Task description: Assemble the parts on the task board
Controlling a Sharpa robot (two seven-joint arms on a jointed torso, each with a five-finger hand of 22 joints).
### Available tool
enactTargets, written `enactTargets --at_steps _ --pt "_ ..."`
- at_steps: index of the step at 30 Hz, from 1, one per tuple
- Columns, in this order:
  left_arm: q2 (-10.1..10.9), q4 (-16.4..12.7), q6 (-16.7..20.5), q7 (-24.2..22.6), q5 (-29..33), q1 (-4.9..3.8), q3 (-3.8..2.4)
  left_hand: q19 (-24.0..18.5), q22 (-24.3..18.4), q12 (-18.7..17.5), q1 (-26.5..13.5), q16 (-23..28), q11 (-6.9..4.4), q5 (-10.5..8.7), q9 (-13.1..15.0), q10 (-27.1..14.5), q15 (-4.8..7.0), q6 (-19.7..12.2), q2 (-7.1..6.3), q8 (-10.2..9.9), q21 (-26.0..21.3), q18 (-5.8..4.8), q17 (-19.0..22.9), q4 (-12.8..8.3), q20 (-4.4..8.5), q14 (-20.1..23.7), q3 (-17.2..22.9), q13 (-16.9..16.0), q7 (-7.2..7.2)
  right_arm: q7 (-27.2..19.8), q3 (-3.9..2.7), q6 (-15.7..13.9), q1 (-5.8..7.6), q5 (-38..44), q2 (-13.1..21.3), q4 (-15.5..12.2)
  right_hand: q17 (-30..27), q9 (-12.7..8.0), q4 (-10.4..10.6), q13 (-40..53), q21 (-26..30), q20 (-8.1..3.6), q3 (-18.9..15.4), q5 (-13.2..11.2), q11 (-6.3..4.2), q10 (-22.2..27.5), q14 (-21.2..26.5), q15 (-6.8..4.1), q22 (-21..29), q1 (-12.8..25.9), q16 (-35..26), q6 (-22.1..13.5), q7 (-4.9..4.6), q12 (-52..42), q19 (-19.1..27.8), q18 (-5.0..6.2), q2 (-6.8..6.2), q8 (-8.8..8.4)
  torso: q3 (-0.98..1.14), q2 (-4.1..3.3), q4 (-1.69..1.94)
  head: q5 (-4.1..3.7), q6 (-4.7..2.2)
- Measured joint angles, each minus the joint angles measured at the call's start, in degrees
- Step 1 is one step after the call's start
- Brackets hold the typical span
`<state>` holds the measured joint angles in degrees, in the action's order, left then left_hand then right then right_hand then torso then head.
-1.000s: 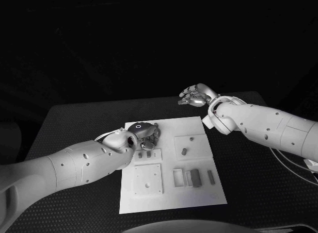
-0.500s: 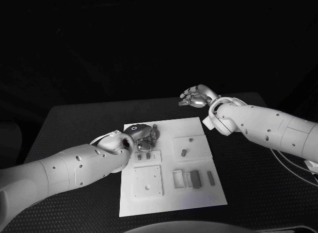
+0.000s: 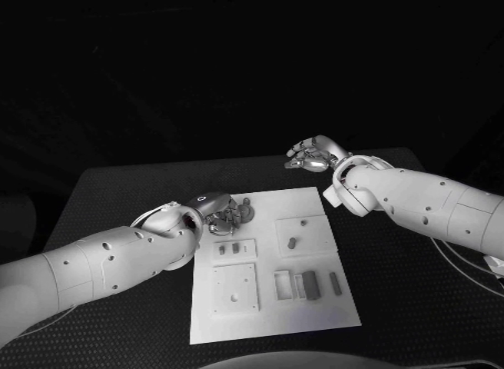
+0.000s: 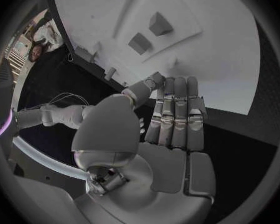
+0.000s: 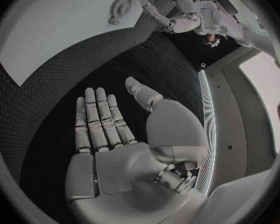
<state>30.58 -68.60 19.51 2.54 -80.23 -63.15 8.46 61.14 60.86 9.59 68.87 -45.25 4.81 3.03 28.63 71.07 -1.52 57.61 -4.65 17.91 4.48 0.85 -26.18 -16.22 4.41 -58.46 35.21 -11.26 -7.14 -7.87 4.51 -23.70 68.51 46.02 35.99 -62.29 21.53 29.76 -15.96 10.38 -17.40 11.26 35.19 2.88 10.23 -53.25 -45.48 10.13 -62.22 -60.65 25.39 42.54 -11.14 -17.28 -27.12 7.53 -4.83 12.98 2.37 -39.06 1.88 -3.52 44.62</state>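
left hand [image 3: 221,212] over task board [image 3: 319,307], right hand [image 3: 313,153] raised

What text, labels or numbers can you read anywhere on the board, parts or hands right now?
No readable text, number or brand anywhere.
The task board and its parts: no lettering visible.
The left hand: a small ring mark on its back, not a character.
The right hand: no markings legible.
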Motion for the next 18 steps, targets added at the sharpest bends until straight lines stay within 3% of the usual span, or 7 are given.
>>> enactTargets --at_steps 9,18 --pt "2.22 -1.26 -1.56 0.23 1.18 -0.52 -0.01 0.00 -0.01 -0.33 0.01 0.25 0.00 0.00 0.00 0.00 0.00 -0.01 -0.01 -0.01 0.00 0.00 -0.08 0.00 0.00 0.00 0.00 0.00 0.00 0.02 0.00 0.02 -0.01 0.00 0.24 -0.04 0.00 -0.05 0.00 -0.04 0.00 0.00 0.00 0.00 0.00 0.00 0.00 0.00 -0.06 0.00 0.00 0.00 0.00 0.00 0.00 0.00 0.00 0.00 0.01 -0.03 0.00 -0.07 0.04" --pt "2.83 -1.62 -2.67 0.56 1.16 -0.50 0.03 -0.01 -0.01 -0.33 0.02 0.26 0.00 0.00 -0.02 -0.01 0.00 -0.01 -0.02 0.03 -0.22 0.00 -0.15 0.00 0.00 0.00 0.00 0.01 0.01 0.04 0.00 0.02 -0.02 0.00 0.35 -0.07 -0.05 -0.05 0.00 -0.10 0.21 0.00 0.00 0.00 0.00 0.00 0.00 -0.01 -0.05 0.00 0.00 0.00 0.00 0.00 0.00 0.00 0.00 0.00 -0.03 -0.07 -0.02 -0.20 0.19"
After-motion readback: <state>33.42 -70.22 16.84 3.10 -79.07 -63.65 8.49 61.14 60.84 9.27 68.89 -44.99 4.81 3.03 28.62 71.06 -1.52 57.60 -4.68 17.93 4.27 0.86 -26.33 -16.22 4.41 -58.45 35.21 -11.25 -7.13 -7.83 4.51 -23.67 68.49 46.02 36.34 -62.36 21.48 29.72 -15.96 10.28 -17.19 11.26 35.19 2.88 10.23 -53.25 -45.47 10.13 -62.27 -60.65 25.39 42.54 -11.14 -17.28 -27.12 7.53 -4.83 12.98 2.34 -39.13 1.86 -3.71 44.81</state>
